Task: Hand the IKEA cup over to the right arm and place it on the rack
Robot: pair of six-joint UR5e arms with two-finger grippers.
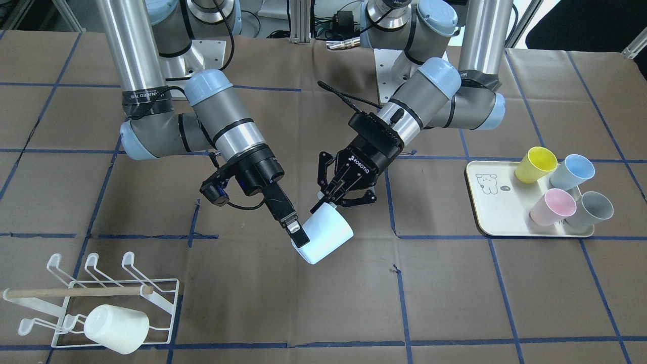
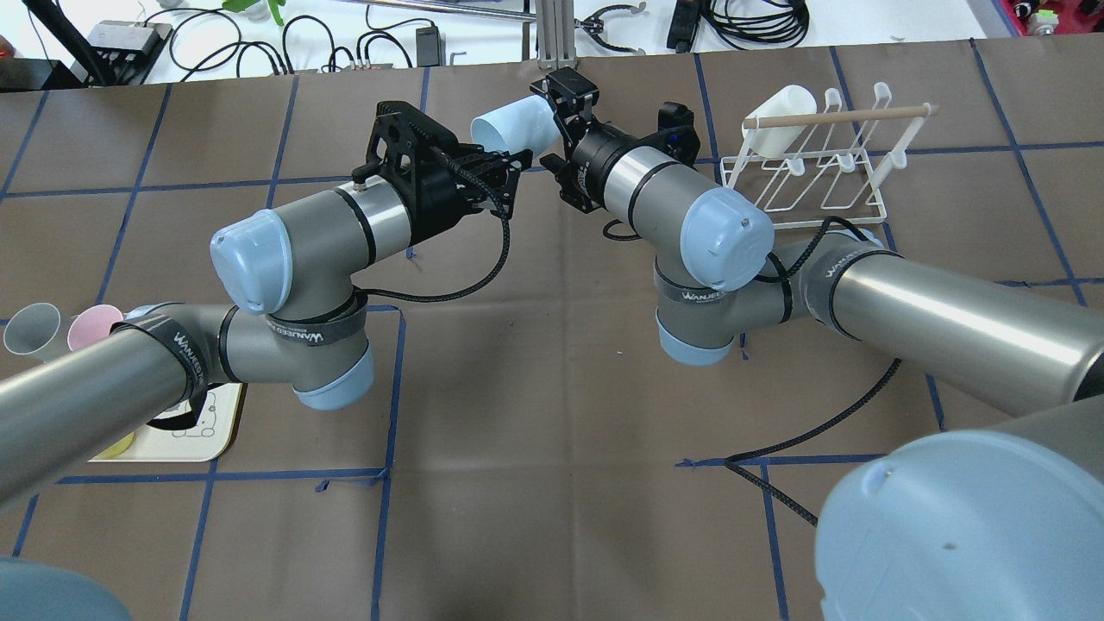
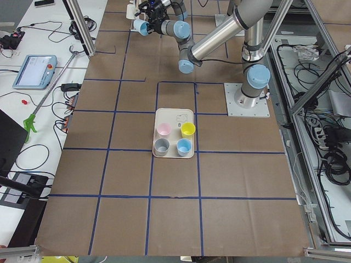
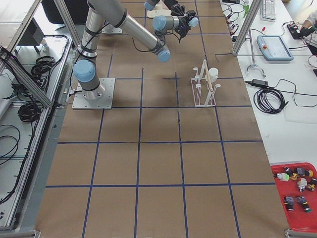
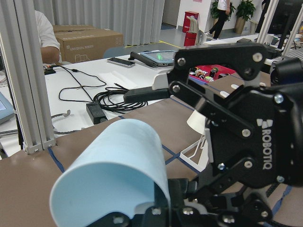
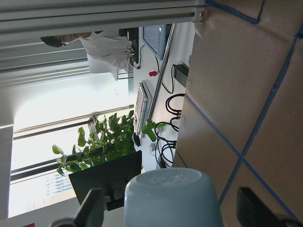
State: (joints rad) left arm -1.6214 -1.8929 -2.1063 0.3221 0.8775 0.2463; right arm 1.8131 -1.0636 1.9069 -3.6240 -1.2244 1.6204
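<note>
A pale blue IKEA cup [image 1: 326,235] hangs tilted in the air over the table's middle, between both grippers. My left gripper [image 1: 328,199], the linkage-finger one, is shut on the cup's rim; the left wrist view shows the cup [image 5: 113,175] pinched at its fingertips. My right gripper [image 1: 303,237] is open with its straight fingers [image 6: 92,208] on either side of the cup's closed base [image 6: 173,198], a small gap showing on each side. The white wire rack [image 1: 76,292] stands near the table's far edge on my right, also in the overhead view [image 2: 837,116].
A white cup [image 1: 116,328] hangs on the rack's front prongs. A cream tray [image 1: 498,212] on my left side holds yellow [image 1: 536,164], blue [image 1: 573,172], pink [image 1: 553,207] and grey [image 1: 591,210] cups. Brown paper with blue tape lines covers the table.
</note>
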